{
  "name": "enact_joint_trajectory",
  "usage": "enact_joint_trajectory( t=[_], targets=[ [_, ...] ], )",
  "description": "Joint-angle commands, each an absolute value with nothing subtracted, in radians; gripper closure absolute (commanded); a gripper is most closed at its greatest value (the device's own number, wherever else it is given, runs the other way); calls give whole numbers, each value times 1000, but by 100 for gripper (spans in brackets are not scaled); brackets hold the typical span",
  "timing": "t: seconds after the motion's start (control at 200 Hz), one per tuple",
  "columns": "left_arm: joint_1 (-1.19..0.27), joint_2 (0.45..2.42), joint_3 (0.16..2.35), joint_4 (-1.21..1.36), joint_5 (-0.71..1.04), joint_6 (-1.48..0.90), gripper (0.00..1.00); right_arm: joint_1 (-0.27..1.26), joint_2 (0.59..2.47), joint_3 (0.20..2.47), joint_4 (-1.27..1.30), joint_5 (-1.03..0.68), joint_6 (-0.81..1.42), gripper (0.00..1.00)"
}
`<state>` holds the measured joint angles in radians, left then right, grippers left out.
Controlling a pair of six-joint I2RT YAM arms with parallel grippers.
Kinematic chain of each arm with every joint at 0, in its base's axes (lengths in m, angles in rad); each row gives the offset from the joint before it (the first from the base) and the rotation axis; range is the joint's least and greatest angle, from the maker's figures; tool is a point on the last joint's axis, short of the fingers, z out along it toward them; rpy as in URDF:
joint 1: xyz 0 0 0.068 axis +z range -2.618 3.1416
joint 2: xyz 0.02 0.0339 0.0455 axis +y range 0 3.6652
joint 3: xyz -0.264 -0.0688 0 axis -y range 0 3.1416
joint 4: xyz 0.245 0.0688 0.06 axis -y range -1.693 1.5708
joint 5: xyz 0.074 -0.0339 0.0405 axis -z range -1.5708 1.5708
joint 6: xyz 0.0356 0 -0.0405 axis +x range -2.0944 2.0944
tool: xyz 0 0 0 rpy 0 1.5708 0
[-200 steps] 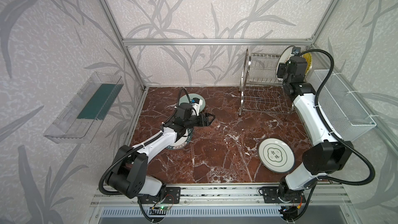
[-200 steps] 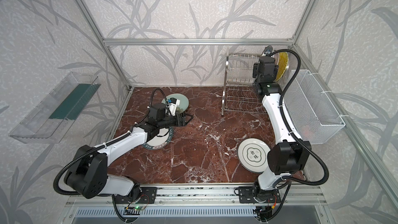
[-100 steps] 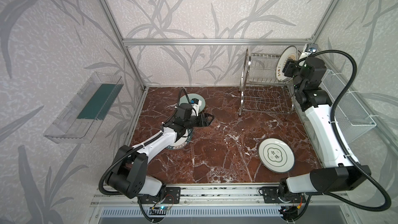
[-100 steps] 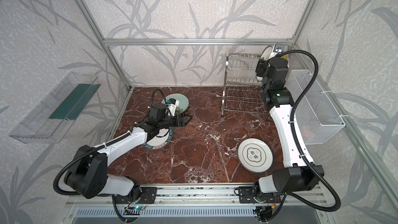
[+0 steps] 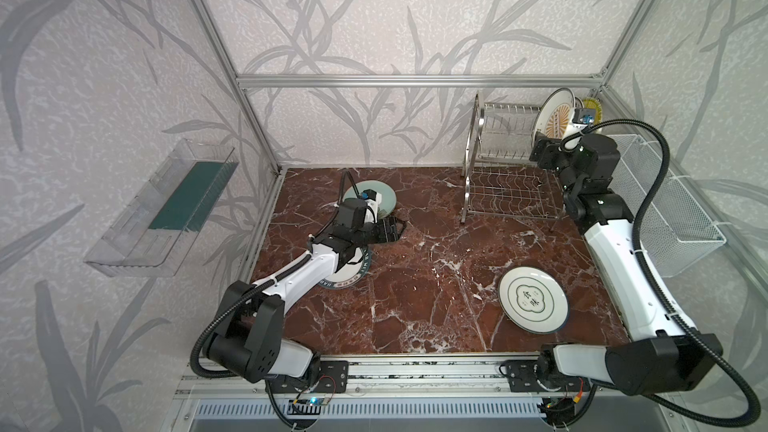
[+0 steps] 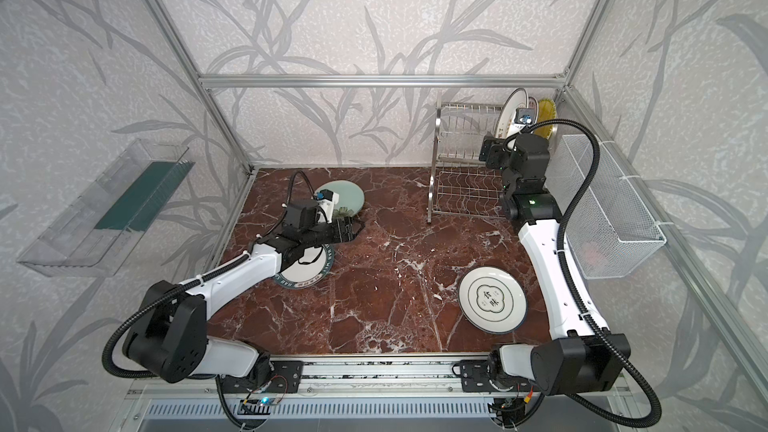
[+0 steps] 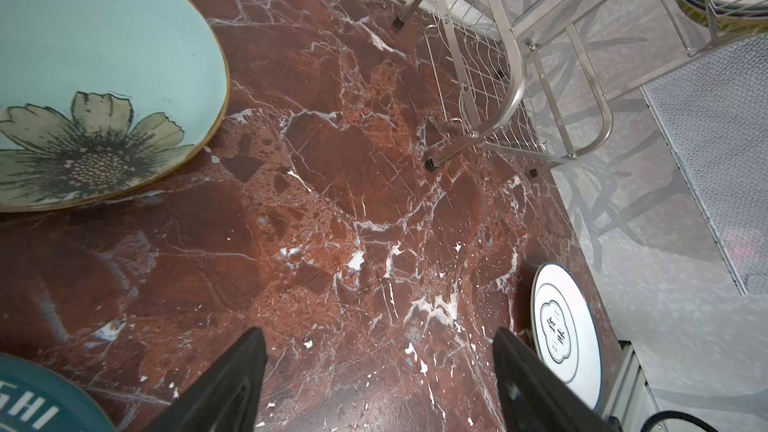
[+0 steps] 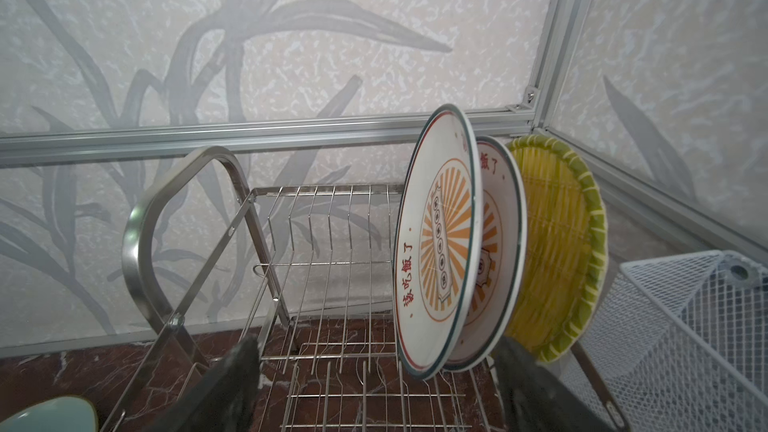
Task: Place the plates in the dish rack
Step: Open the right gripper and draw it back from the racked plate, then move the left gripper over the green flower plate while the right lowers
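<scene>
Three plates (image 8: 557, 243) racked, three lie flat; left claw (image 7: 376, 338) and right claw (image 5: 540, 155) gape empty.
Front sunburst plate (image 8: 440, 243) leans toward its twin (image 8: 498, 243) at the rack's (image 5: 509, 197) right end; the right claw beside it could knock it loose. Left of the rack, the left claw hovers between flower plate (image 7: 83, 76) and lettered plate (image 6: 307, 274), its arm (image 5: 307, 268) covering the latter; the basket (image 5: 665, 209) crowds the rack's right.

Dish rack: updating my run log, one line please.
dish rack: three upright plates | table: three flat plates | left tool, right tool: open
</scene>
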<state>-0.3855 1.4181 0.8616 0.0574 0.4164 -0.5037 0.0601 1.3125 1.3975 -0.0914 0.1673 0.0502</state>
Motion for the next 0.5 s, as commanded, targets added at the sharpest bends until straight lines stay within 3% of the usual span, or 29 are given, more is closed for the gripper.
enact_joint_trajectory(
  t=[0.0,0.495],
  targets=[
    [-380,1362,896,25,364,-470,17,77,1258,1360,-37,116,68,13],
    [-335,1345,894,-35,285,-494,16,251,1171,1044,67,118,128,14]
  ],
)
